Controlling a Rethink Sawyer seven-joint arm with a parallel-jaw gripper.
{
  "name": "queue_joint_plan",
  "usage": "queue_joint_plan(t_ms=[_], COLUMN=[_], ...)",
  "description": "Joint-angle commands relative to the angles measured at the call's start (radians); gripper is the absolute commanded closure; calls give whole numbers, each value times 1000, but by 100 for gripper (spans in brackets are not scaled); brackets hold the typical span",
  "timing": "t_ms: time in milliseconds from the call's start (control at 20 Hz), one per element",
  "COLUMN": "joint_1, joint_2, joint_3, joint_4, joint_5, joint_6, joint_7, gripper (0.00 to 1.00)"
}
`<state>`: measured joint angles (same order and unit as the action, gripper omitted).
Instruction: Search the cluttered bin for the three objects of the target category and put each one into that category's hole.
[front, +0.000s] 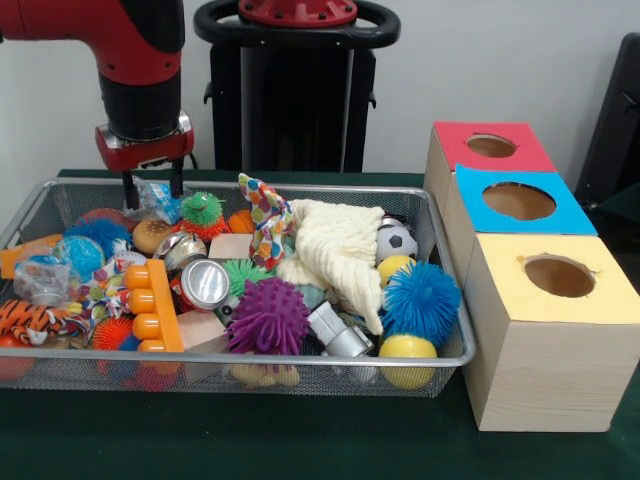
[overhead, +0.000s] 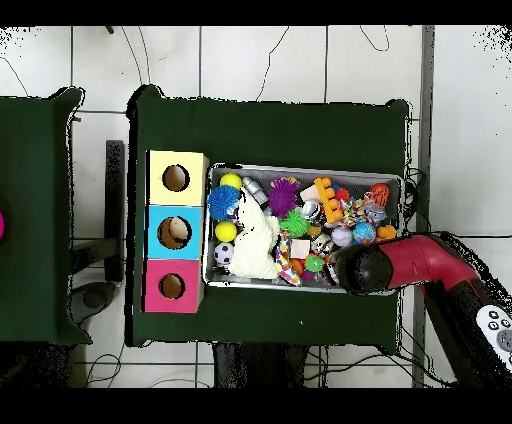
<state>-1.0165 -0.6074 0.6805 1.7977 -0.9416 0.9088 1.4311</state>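
The end effector (front: 152, 185) is held over the wire bin's (front: 452, 300) far corner. Its fingers appear parted around a crinkly plastic wrapper (front: 155, 200), though actual contact cannot be told.

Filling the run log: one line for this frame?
arm: over bin's far corner | gripper: open, empty, above clear wrapper | bin: full of toys | box holes: nothing visible inside

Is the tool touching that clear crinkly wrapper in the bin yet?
Cannot tell. In the front view the tool overlaps the wrapper, with no visible gap or contact; overhead, the arm hides it.
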Motion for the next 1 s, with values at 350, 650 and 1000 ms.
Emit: queue_joint_plan(t_ms=[350, 650, 1000], joint_1=[40, 44, 22], joint_2=[51, 100, 121], joint_3=[-69, -74, -55], joint_4=[-140, -156, -146], joint_5=[-75, -48, -31], joint_6=[206, 291, 286], joint_7=[-386, -402, -398], gripper=[0, 0, 0])
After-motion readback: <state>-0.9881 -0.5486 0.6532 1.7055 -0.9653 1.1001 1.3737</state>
